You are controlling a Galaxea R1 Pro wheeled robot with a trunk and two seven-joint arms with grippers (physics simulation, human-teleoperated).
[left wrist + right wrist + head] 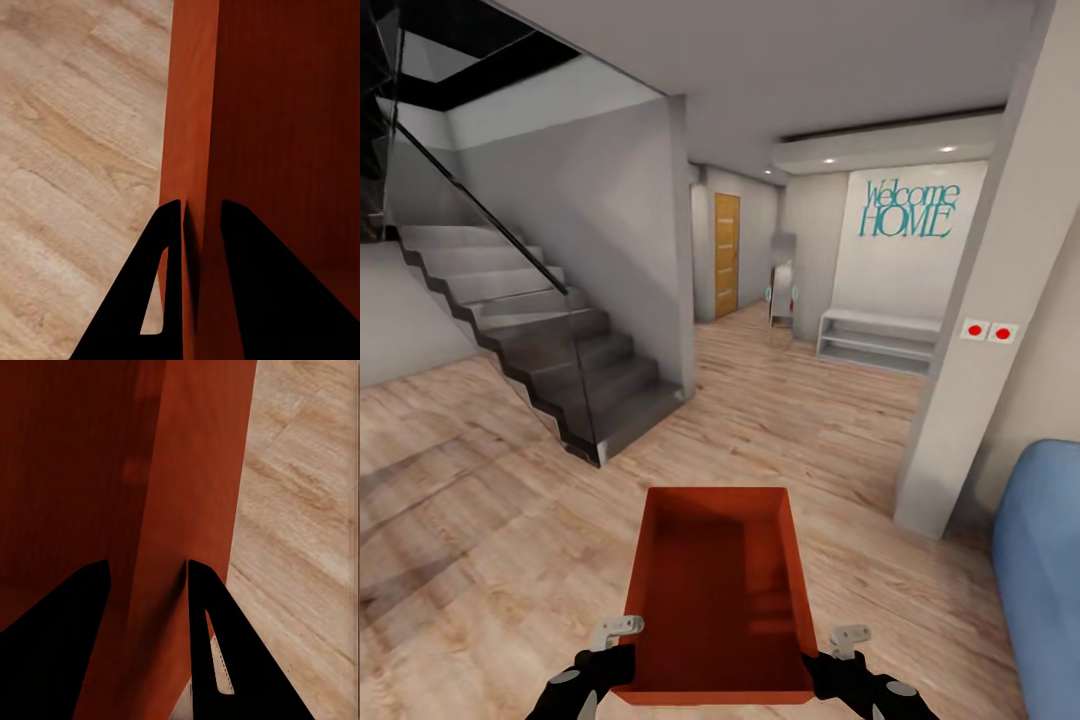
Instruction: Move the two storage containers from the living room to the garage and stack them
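Light wood plank floor (510, 520) across the lower half of the head view, running toward an open hall at centre. Dark grey staircase (550, 350) with a glass side panel climbing toward the upper left. Orange-brown wooden door (727, 255) at centre, far down the hall. Pale wall at upper right carrying teal "Welcome HOME" lettering (908, 208), with a low white bench shelf (880, 340) beneath it. Grey pillar (985, 350) at right bearing two red-dotted wall switches (988, 331). Edge of a blue sofa (1040, 570) at lower right.

Orange-red storage container (715, 590) at bottom centre of the head view, open top facing up, interior empty, held above the wood floor between both arms.

Left gripper (622, 660) at the bin's near-left corner, at lower left. In the left wrist view, left gripper (201, 217) with two black fingers (171, 247) set narrow, straddling the container's thin wall (191, 112), one inside and one outside, apparently pinching it.

Right gripper (822, 665) at the near-right corner, at lower right. In the right wrist view, right gripper (148, 574) with black fingers (201, 615) a little further apart, astride the opposite wall (195, 457); true contact with the pads hard to confirm from this angle, though the bin hangs off the floor.
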